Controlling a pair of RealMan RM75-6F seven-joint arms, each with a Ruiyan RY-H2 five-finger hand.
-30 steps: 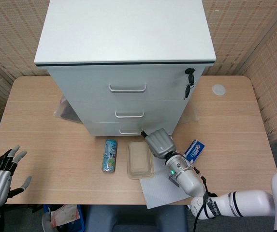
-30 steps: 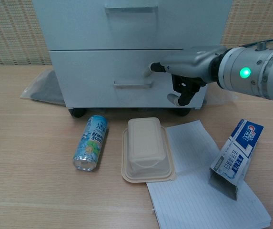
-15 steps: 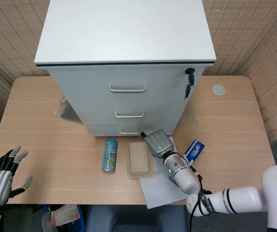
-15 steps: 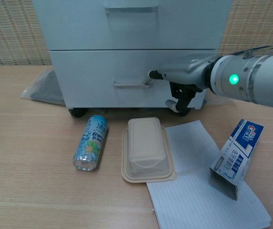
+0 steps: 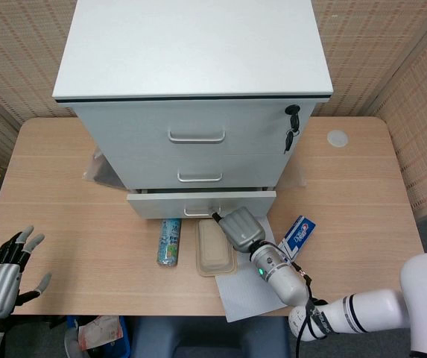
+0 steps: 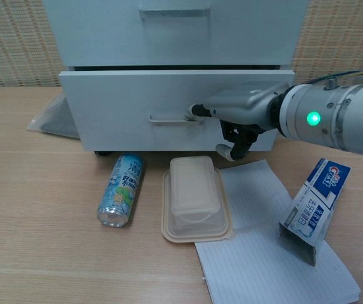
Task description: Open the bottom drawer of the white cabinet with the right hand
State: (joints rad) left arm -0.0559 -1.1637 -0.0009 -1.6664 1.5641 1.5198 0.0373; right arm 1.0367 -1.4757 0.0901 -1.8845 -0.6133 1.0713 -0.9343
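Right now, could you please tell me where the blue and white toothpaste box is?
The blue and white toothpaste box stands right of the beige lidded container, on the white lined paper.

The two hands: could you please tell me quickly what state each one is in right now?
Left hand: open, fingers spread, holding nothing.
Right hand: fingers hooked on the white bottom drawer's metal handle, drawer partly out.

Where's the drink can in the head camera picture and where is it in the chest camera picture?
Head view: the drink can lies just left of centre, below the open bottom drawer.
Chest view: the can lies lower left, pointing toward the camera.
Shared landmark: the beige lidded container lies just to the can's right in both.
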